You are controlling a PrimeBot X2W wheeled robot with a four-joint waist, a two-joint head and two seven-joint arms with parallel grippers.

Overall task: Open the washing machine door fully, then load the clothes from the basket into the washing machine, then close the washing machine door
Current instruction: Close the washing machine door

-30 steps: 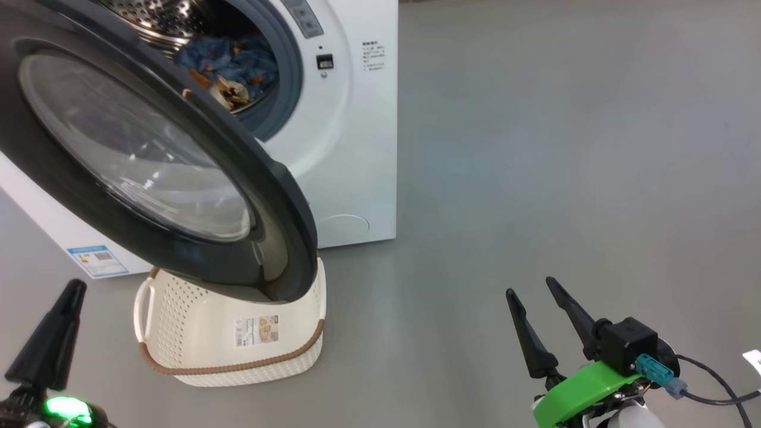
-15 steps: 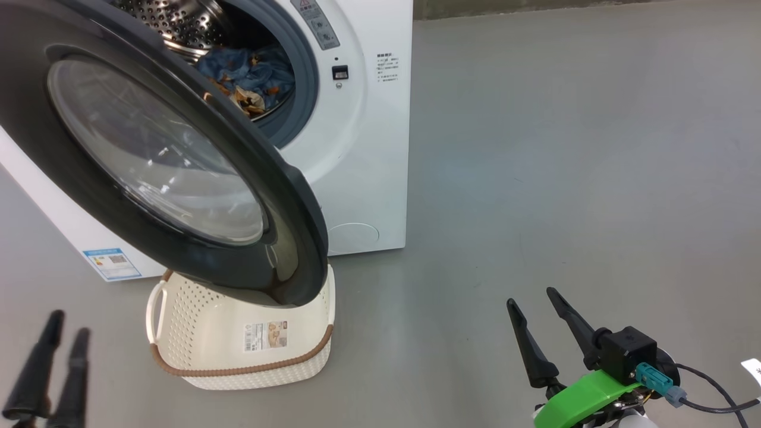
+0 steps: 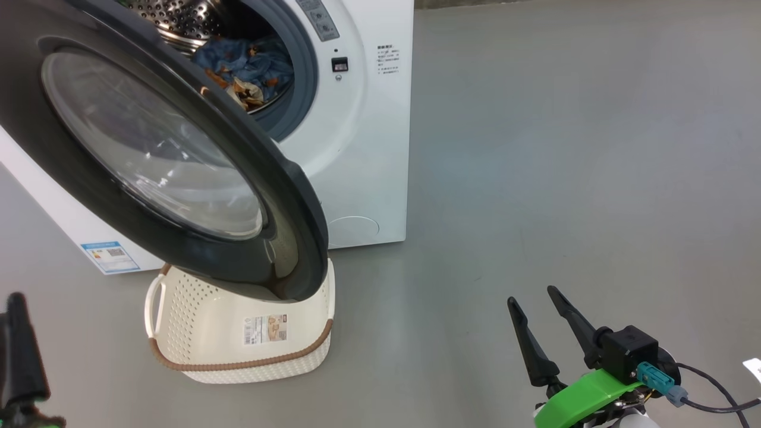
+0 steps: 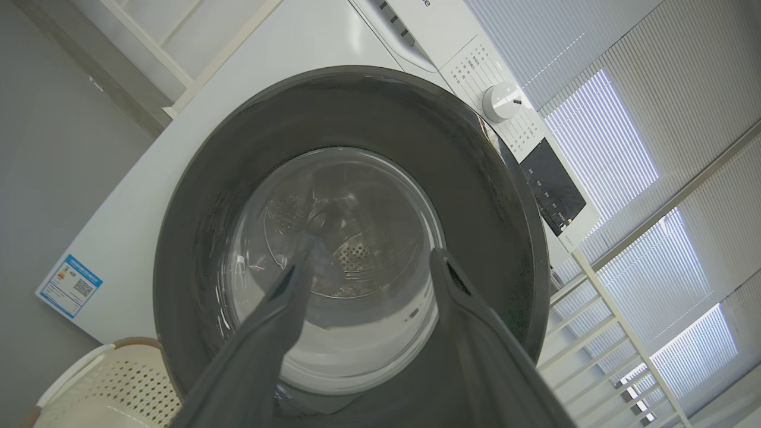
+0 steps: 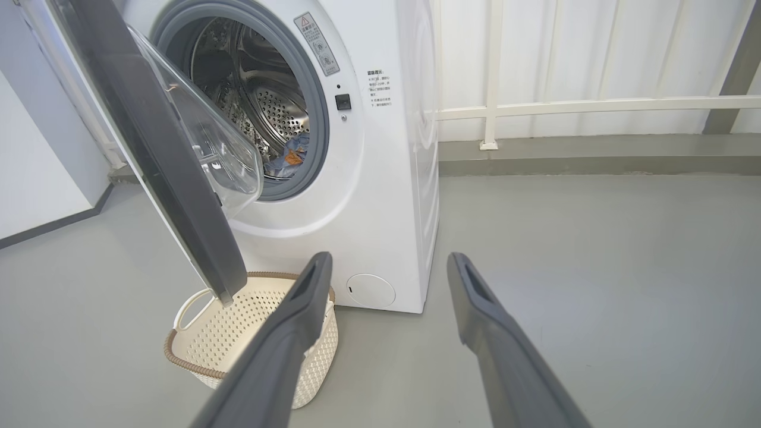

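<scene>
Dark and tapered, the right claw (image 3: 532,297) sits low at the right, its fingers spread with nothing between them, pointing toward the washing machine (image 3: 368,148). The left claw (image 4: 373,261) aims up at the glass of the washing machine door (image 3: 291,202), fingers parted and empty; the head view's edge cuts off most of it. The door hangs open over the basket (image 3: 178,309), hiding its far half. The clothes (image 3: 250,65) lie in the drum (image 3: 160,15), partly masked by the door's rim.
</scene>
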